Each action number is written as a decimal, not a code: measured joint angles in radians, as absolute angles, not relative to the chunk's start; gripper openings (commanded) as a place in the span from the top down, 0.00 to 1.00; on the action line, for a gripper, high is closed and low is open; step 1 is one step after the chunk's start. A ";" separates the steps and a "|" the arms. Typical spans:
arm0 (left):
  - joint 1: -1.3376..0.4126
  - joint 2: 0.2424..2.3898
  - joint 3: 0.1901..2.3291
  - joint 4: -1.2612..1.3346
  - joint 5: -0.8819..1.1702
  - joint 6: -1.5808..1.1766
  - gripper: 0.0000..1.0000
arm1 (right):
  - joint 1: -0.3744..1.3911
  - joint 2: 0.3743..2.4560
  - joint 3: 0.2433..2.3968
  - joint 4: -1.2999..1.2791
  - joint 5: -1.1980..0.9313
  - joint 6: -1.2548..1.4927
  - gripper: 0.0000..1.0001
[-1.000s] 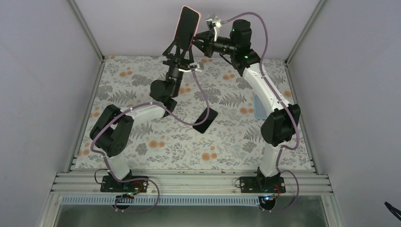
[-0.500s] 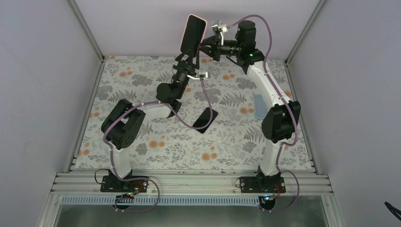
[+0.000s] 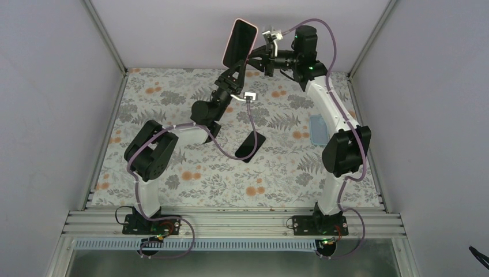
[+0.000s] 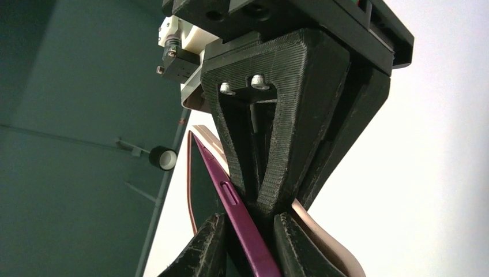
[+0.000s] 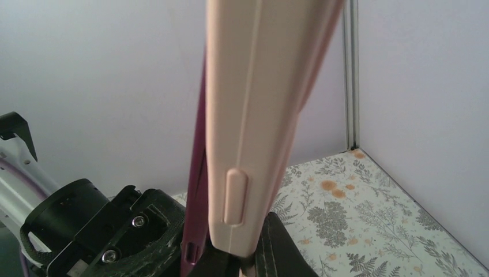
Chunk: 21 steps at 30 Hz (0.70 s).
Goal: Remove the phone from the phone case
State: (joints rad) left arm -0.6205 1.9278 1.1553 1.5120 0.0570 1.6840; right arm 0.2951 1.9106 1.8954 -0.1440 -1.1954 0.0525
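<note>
Table (image 3: pixel 173 173): a black slab (image 3: pixel 251 147) lies flat, well apart from both grippers
Left gripper (image 3: pixel 233 69): closing on the phone (image 4: pixel 232 199), raised at the far end
Right gripper (image 3: pixel 254 56): seemingly pinched on the phone case (image 5: pixel 254 115) edge
Progress: one case edge gapes off the phone; the rest looks seated; full separation remains

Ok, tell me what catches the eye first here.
A phone in a pink case is held high near the far wall, with the left gripper closing on it from below, and gripped from the side by the right gripper. Up close, the phone's magenta edge stands apart from the case. A second, black phone lies flat mid-table on the floral mat.
</note>
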 measured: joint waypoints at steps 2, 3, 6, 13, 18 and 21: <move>-0.620 1.924 1.155 1.518 0.062 1.686 0.80 | 0.295 1.918 1.935 -0.211 -1.197 0.014 0.97; -0.620 1.920 1.153 1.517 0.062 1.687 0.78 | 0.295 1.921 1.950 -0.235 -1.198 -0.001 0.97; -0.620 1.905 1.139 1.511 0.066 1.700 0.55 | 0.295 1.930 1.980 -0.290 -1.203 -0.039 0.97; -0.617 1.888 1.090 1.505 0.081 1.720 0.53 | 0.286 1.960 1.983 -0.355 -1.227 -0.060 0.97; -0.616 1.888 1.088 1.505 0.088 1.740 0.57 | 0.286 1.962 1.981 -0.347 -1.242 -0.050 0.97; -0.614 1.888 1.088 1.506 0.088 1.764 0.58 | 0.286 1.961 1.981 -0.336 -1.243 -0.043 0.97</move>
